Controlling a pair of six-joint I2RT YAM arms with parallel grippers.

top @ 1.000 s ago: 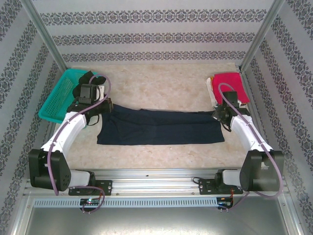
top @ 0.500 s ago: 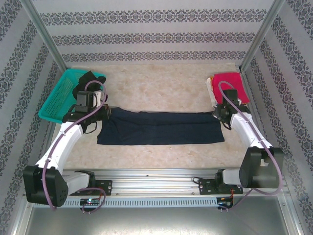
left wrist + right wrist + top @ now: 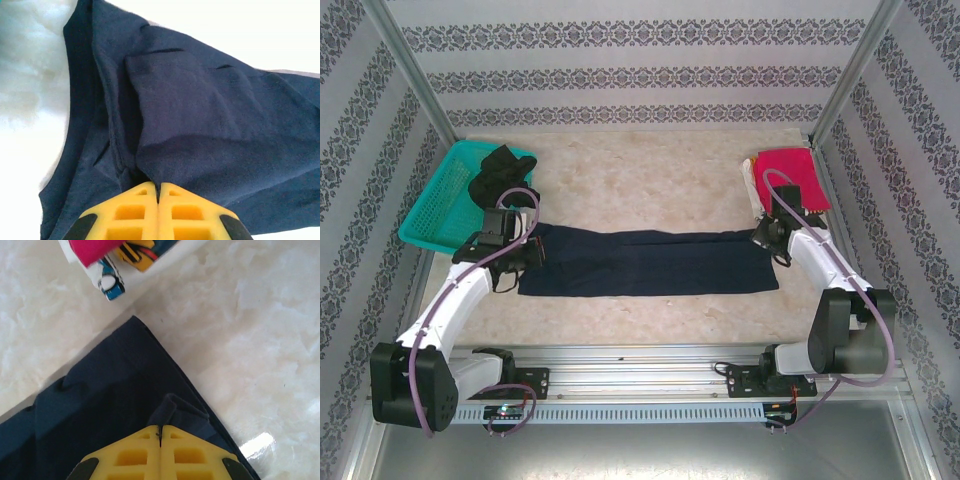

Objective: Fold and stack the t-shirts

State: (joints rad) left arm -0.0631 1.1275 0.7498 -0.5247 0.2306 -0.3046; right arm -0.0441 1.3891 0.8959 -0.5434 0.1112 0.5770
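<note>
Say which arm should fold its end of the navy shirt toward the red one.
Left, likely: left hand grips the navy t-shirt far from the red t-shirt; right hand holds the end beside it.

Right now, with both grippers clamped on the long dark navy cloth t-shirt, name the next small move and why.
Probably draw both pinched corners toward the near edge together: the left gripper and right gripper are shut on far corners of the dark navy t-shirt.
</note>
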